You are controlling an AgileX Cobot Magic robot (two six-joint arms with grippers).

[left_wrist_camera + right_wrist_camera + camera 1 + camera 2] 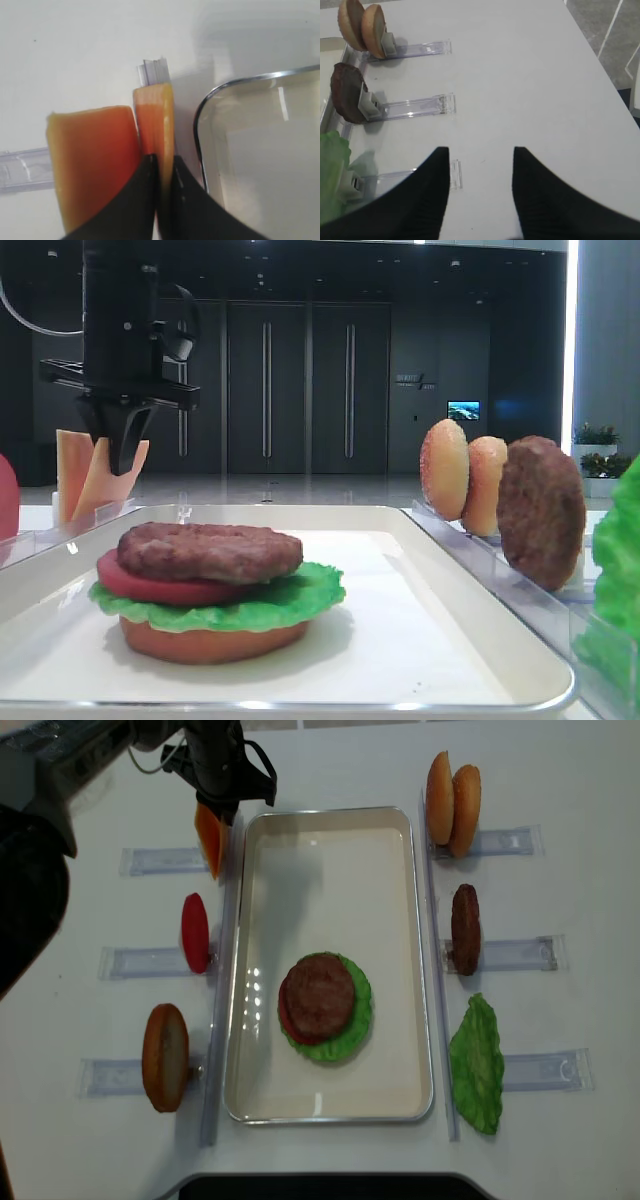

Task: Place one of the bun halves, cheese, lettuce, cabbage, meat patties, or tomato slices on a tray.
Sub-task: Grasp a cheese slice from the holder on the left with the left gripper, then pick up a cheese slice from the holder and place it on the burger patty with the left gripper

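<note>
left gripper (pixel 161 167) jaws clenched on upright cheese (pixel 156 117) slice beside tray (pixel 200 115) corner; right gripper (pixel 481 152) jaws apart, empty

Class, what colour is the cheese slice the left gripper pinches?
Pale orange-yellow cheese; clearest in the left wrist view.

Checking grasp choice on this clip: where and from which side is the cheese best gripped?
By its top edge, from straight above. The cheese stands on edge in its clear rack beside the tray, so only the thin upper edge is free. The left claw is shut on that edge this way.
</note>
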